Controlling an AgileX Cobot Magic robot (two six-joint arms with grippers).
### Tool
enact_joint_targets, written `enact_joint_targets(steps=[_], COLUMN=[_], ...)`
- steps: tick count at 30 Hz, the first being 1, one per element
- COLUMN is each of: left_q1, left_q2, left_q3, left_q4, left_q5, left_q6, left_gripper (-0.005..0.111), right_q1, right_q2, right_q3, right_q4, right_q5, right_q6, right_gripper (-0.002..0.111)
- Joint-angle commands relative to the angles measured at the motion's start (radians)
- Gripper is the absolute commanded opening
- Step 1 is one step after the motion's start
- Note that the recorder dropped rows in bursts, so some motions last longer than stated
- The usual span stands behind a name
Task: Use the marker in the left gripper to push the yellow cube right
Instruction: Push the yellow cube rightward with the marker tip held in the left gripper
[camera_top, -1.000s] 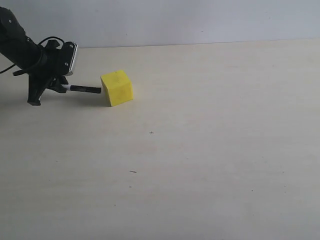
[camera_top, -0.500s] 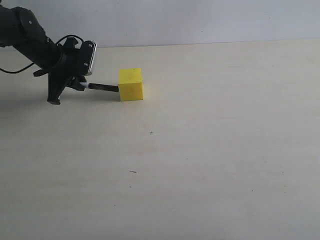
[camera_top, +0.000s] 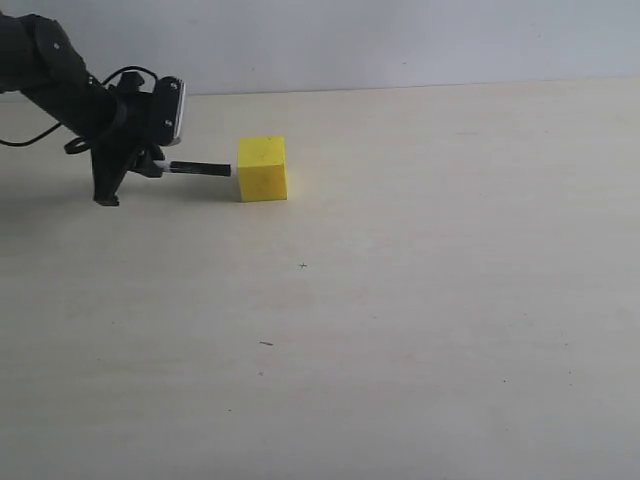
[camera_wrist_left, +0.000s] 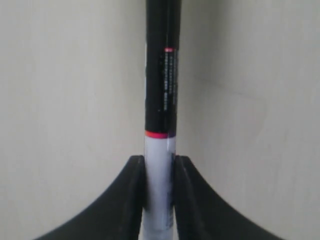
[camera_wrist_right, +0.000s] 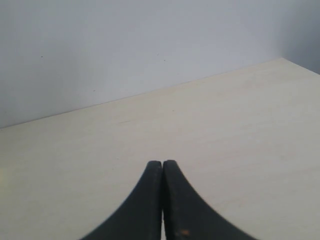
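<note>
Far left of counter (camera_top: 420, 300): marker (camera_top: 200, 168) level, long axis left–right, black end pointing right at cube (camera_top: 262, 168); tip-to-face contact unclear. Jaws of left end effector (camera_top: 152, 166) clamp the white barrel; arm slants down from the left. Jaws of right end effector (camera_wrist_right: 162, 165) pressed together, empty.

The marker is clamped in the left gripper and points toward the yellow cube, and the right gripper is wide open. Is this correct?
Not quite. The right gripper is shut, jaws pressed together on nothing, as the right wrist view shows. The rest holds: the left gripper clamps the marker, which points toward the yellow cube.
</note>
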Motion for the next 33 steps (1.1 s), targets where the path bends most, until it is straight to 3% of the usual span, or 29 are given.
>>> enact_joint_targets(steps=[1,4,15,24,33], left_q1=[-0.082,-0.096,-0.037,-0.112,-0.087], left_q2=[-0.008,-0.008,-0.006,0.022,-0.002], left_q3=[-0.007,-0.007,-0.007,-0.007,-0.007], left_q4=[-0.039,-0.035,-0.029,-0.033,-0.031], left_q5=[-0.050,-0.059,-0.041,-0.146,-0.145], left_q6=[-0.013,-0.019,-0.072,-0.068,-0.099], left_gripper=[0.000,0.000,0.000,0.000,0.000], right_q1=[0.001,0.001,0.001,0.001,0.001], right_q2=[-0.005,-0.005,-0.005,-0.005,-0.005], right_q3=[0.004,0.004,0.004,0.004,0.004], right_q4=[-0.002,-0.002,-0.002,-0.002,-0.002], right_q5=[-0.009,-0.009,-0.009,-0.009,-0.009], right_q6=[-0.002,-0.002,-0.002,-0.002,-0.002], right_gripper=[0.000,0.000,0.000,0.000,0.000])
